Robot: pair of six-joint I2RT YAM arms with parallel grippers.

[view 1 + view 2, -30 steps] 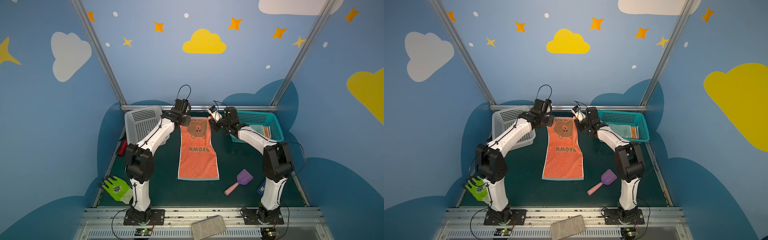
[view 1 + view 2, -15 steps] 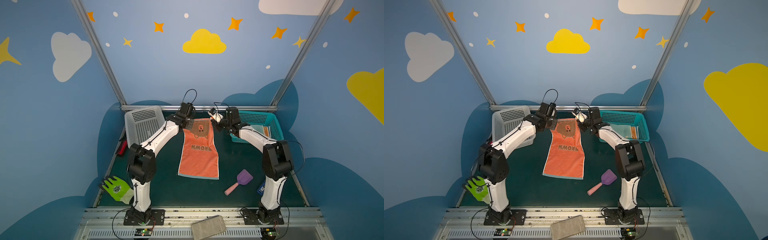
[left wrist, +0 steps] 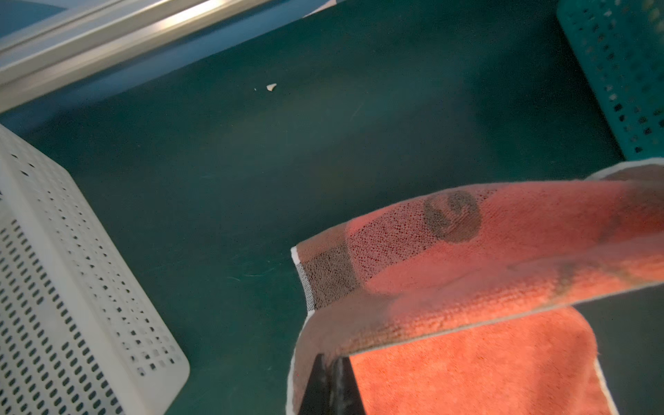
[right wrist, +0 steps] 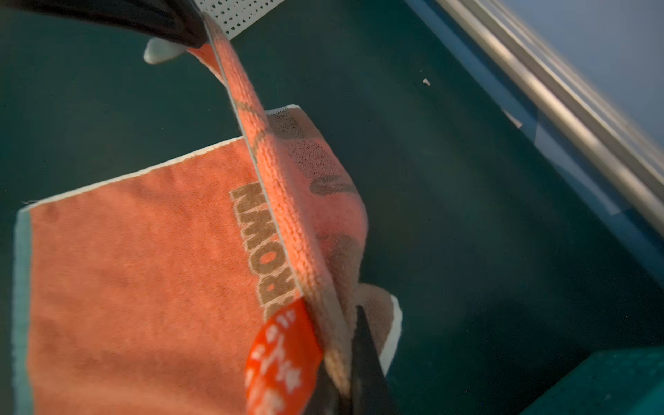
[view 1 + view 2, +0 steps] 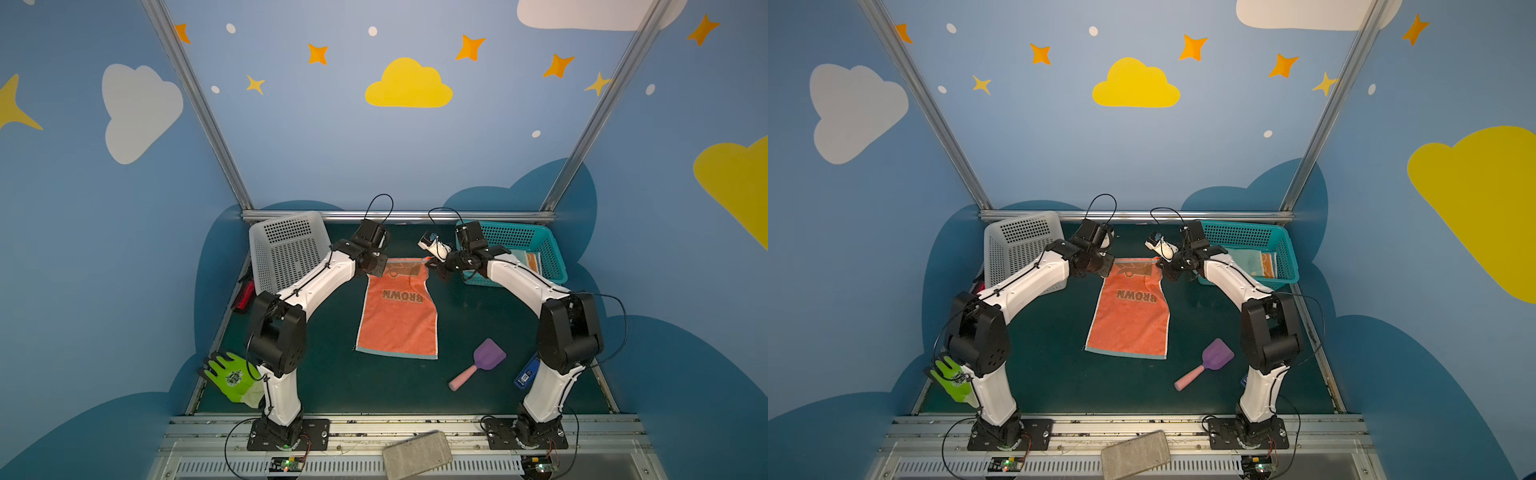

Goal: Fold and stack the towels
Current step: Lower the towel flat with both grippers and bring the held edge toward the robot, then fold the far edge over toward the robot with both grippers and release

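Salmon towel (image 5: 397, 328): left pincer (image 3: 330, 361), right pincer (image 4: 345, 345) each pinch 1 corner; carry both level to the hem farthest away.

grey basket (image 5: 286, 251) left, teal basket (image 5: 513, 239) right, towel's held far end between

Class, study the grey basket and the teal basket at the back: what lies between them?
The orange towel's raised far edge, pinched at its corners by the left gripper and right gripper. It shows in both top views.
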